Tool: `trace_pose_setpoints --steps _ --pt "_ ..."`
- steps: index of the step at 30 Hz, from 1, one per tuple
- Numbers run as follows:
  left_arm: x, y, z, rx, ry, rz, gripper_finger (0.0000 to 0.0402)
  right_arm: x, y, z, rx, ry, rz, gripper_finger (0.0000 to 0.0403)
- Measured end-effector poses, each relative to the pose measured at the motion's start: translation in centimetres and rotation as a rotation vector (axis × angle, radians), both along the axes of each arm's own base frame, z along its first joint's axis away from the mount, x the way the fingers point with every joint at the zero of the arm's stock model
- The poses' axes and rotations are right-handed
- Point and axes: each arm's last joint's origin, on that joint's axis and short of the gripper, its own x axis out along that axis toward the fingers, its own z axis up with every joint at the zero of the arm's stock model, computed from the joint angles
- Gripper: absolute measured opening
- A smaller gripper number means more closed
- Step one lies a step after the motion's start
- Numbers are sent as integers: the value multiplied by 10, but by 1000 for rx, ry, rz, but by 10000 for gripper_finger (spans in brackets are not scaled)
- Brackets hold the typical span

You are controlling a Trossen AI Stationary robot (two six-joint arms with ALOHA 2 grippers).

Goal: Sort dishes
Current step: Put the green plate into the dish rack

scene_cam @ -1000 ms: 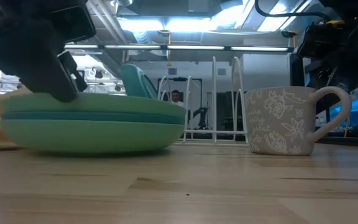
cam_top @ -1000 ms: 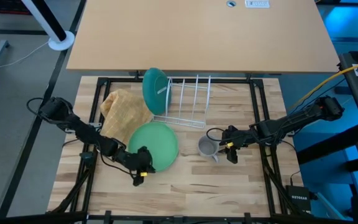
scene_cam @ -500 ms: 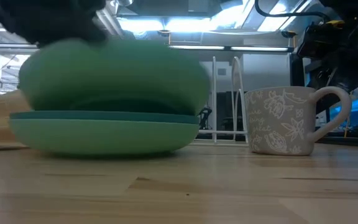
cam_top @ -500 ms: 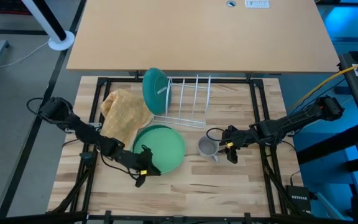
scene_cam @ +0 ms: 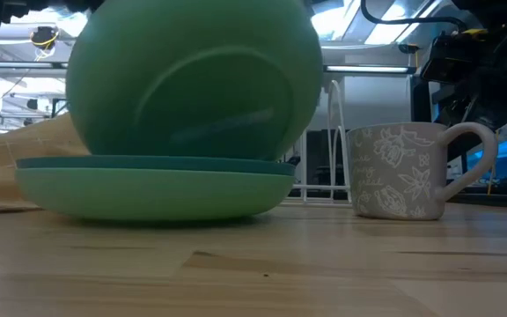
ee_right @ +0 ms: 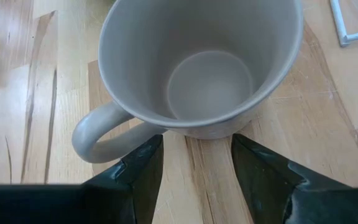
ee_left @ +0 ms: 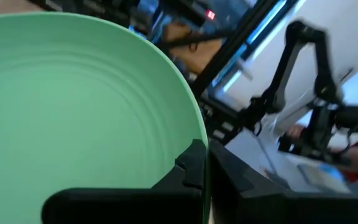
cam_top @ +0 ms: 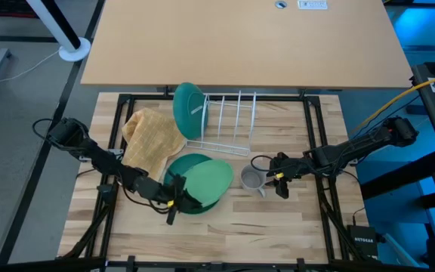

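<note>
My left gripper [cam_top: 175,202] is shut on a light green plate [cam_top: 208,180], tipped up over a stack of a dark teal plate [cam_top: 181,168] on a light green plate [scene_cam: 148,189]. In the low view the held plate [scene_cam: 192,79] shows its underside. My right gripper [cam_top: 279,183] is open just right of the grey mug [cam_top: 251,179], which stands upright on the table. In the right wrist view its fingertips [ee_right: 194,155] stand apart short of the mug [ee_right: 204,68], beside the handle. Another dark teal plate [cam_top: 188,109] stands on edge in the white wire rack [cam_top: 229,125]. My left gripper pinches the light green plate's rim [ee_left: 199,134] between its two fingers, one on the plate's upper face [ee_left: 188,168] and one on its underside [ee_left: 235,183]. It comes from the table's left at the near-left rim. The plate is tilted steeply with its near side raised; I cannot tell whether its low edge touches the stack.
The tan waffle cloth [cam_top: 151,136] lies left of the rack, its edge by the stack. The rack's empty wires stand behind the mug. Bare wood lies along the near edge [cam_top: 225,234].
My left gripper has gone up and toward the table's right with the top light green plate. The plate has come off the stack and tipped from flat to steeply tilted, baring the dark teal plate. The stack has slid a little to the right.
</note>
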Motion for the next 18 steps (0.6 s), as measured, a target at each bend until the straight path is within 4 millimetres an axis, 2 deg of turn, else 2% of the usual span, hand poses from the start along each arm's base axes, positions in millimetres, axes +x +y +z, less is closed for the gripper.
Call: trace_pose_setpoints --steps 8,18 --pt "1 2 21 -44 -199 76 0 0 -1 0 -31 -9 -2 195" --pt "-3 8 42 85 -409 234 0 0 -1 0 -49 -13 6 195"
